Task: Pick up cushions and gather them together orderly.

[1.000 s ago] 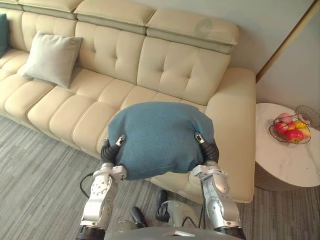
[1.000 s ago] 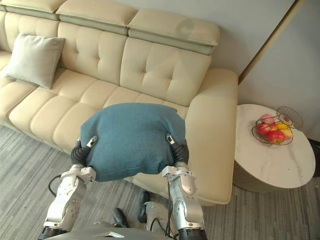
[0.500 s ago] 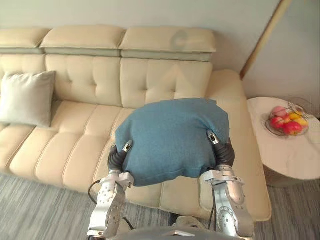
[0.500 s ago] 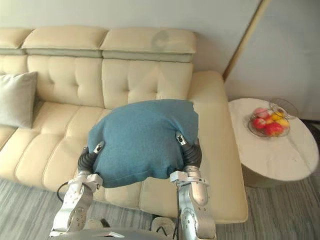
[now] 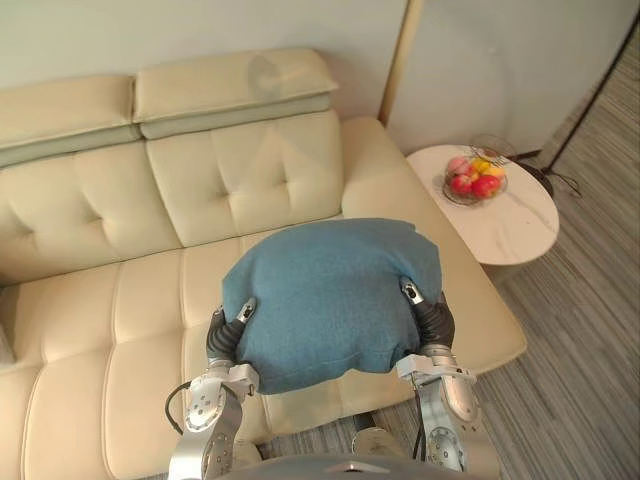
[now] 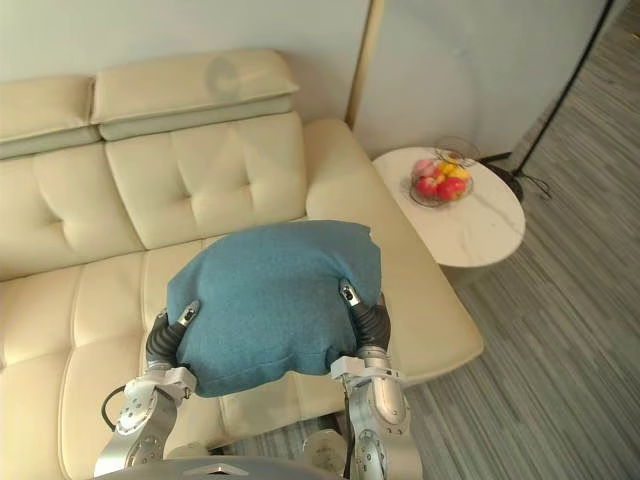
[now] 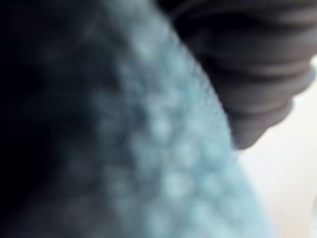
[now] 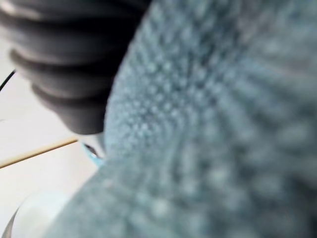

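Note:
A blue cushion (image 5: pixel 330 290) hangs in the air in front of me, over the seat at the right end of the cream sofa (image 5: pixel 240 170). My left hand (image 5: pixel 226 335) grips its left edge and my right hand (image 5: pixel 432 318) its right edge. One thumb (image 5: pixel 245 309) presses on the cushion's top at the left and the other thumb (image 5: pixel 410 291) at the right, while the fingers lie hidden beneath. Both wrist views look along a dark ribbed cover at blue cushion fabric (image 7: pixel 148 148) (image 8: pixel 223 124) from very close.
A round white side table (image 5: pixel 510 220) stands by the sofa's right arm and carries a wire basket of fruit (image 5: pixel 474 180). A thin dark lamp pole (image 5: pixel 590 90) rises at the far right. Grey striped carpet (image 5: pixel 580 350) covers the floor.
The camera has swung to the right along the sofa, so the grey cushion has left the picture and the side table sits further left. The blue cushion stays held between both hands.

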Tool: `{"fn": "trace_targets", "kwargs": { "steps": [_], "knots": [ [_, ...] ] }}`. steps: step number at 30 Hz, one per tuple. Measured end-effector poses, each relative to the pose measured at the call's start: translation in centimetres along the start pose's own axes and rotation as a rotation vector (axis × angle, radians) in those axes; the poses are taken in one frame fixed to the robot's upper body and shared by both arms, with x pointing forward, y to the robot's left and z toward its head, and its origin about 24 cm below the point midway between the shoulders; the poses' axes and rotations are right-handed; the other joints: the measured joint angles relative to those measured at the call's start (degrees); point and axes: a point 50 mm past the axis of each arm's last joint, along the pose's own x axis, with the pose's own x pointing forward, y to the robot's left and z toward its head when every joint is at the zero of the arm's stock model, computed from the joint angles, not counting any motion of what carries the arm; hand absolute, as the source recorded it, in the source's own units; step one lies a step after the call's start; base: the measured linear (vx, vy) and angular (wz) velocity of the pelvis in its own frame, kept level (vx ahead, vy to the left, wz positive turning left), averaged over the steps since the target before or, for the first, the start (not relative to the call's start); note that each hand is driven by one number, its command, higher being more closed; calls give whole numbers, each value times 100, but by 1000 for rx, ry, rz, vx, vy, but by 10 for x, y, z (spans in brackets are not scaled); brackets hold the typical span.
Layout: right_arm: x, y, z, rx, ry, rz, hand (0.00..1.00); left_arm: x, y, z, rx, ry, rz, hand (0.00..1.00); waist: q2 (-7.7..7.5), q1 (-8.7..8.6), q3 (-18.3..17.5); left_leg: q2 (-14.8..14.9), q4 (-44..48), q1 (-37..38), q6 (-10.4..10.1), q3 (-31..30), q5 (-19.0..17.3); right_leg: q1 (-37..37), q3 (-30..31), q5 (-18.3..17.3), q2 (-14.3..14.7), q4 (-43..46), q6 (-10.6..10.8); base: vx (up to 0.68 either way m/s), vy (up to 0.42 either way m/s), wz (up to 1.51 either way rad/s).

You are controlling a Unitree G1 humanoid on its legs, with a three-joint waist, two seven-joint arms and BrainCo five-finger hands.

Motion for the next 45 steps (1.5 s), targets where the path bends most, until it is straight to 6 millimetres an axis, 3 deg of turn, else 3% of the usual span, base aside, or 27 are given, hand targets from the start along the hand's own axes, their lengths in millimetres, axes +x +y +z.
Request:
{"fn": "trace_targets", "kwargs": {
  "steps": [4, 10, 13, 17, 21, 25, 28, 29, 31, 32, 33, 34, 35, 36, 37, 40, 45],
  "knots": [
    [3, -4, -10, -59, 41, -3, 100, 2, 3, -7, 9, 36, 12, 100, -19, -43, -12, 12, 66, -35, -22, 115, -81, -78, 269, 212, 41, -227, 25, -14, 7, -40],
    [21, 2, -20, -101, 66, 27, 100, 11, 6, 4, 24, -5, 35, 100, -10, -23, -33, 6, 92, -211, -2, 78, -89, -195, 335, 475, 37, -399, 14, -38, 11, -8],
    [41, 23, -18, -145, 38, 77, 100, 26, 10, 23, 54, -75, 70, 100, -6, 86, -74, -41, 104, -639, 89, -73, -10, -552, 302, 613, 16, -433, 7, -103, -16, 6],
    [59, 43, -7, -199, -34, 103, 100, 41, 5, 47, 102, -176, 111, 100, 40, 206, -44, -6, 132, -1228, 55, -324, 223, -903, 72, 850, 13, -558, -8, -104, -49, 27],
    [75, 66, 14, -214, -140, 112, 100, 55, -6, 75, 144, -296, 150, 100, 89, 361, 9, 22, 170, -1771, 79, -538, 419, -1273, -200, 948, 23, -544, -42, -145, -59, 30],
    [102, 99, 58, -250, -344, 98, 100, 79, -31, 132, 177, -504, 164, 100, 179, 539, 230, -15, -108, -2209, 20, -723, 803, -1698, -437, 980, 25, -489, -129, -171, -53, 32],
    [123, 132, 113, -257, -561, 65, 100, 91, -61, 201, 158, -725, 154, 100, 240, 626, 330, -85, -720, -2603, -27, -851, 1407, -2259, -623, 1104, 45, -478, -251, -135, -41, 30],
    [124, 136, 122, -249, -590, 56, 100, 90, -65, 210, 156, -757, 153, 100, 256, 629, 372, -94, -820, -2609, -56, -864, 1505, -2291, -655, 1133, 45, -487, -244, -106, -43, 32],
    [128, 148, 166, -214, -752, -14, 100, 82, -95, 254, 115, -915, 112, 100, 328, 710, 452, -130, -1386, -2688, -58, -988, 1950, -2551, -807, 1186, 78, -495, -219, -86, -38, 23],
    [128, 151, 182, -194, -802, -40, 100, 79, -107, 270, 103, -966, 86, 100, 329, 762, 461, -133, -1559, -2739, -66, -1013, 2084, -2663, -842, 1269, 92, -506, -150, -60, -29, 17],
    [127, 158, 210, -146, -884, -73, 100, 74, -127, 298, 96, -1054, 60, 100, 347, 781, 472, -124, -1720, -2939, -71, -1092, 2243, -2865, -874, 1335, 127, -540, -171, -47, -23, 14],
    [126, 162, 220, -136, -914, -82, 100, 71, -133, 308, 89, -1080, 53, 100, 359, 771, 493, -121, -1742, -3015, -75, -1125, 2277, -2926, -900, 1355, 130, -553, -162, -59, -23, 20],
    [121, 169, 244, -95, -991, -105, 100, 63, -149, 334, 57, -1139, 37, 100, 373, 772, 650, -114, -1866, -3089, -74, -1151, 2411, -3023, -975, 1387, 134, -554, -164, -43, -12, 14],
    [120, 172, 251, -80, -1005, -113, 0, 61, -153, 341, 47, -1152, 33, 100, 384, 767, 691, -117, -1933, -3088, -71, -1154, 2451, -3043, -992, 1387, 135, -556, -164, -38, -5, 11],
    [121, 177, 266, -51, -1030, -126, 0, 57, -163, 356, 31, -1175, 24, 0, 391, 766, 711, -124, -2039, -3177, -67, -1158, 2525, -3163, -1017, 1387, 137, -555, -164, -17, 9, 6],
    [123, 185, 290, -46, -1064, -152, 0, 51, -178, 384, 2, -1194, 24, 0, 409, 763, 721, -113, -2039, -3511, -86, -1295, 2597, -3430, -1144, 1386, 137, -553, -165, -12, 22, 14],
    [144, 189, 307, -72, -983, -143, 0, 62, -181, 396, 2, -1129, 70, 0, 500, 757, 929, -103, -2040, -3849, -139, -1364, 2826, -3647, -1328, 1359, 132, -510, -197, 2, 47, 18]
  ]
}}
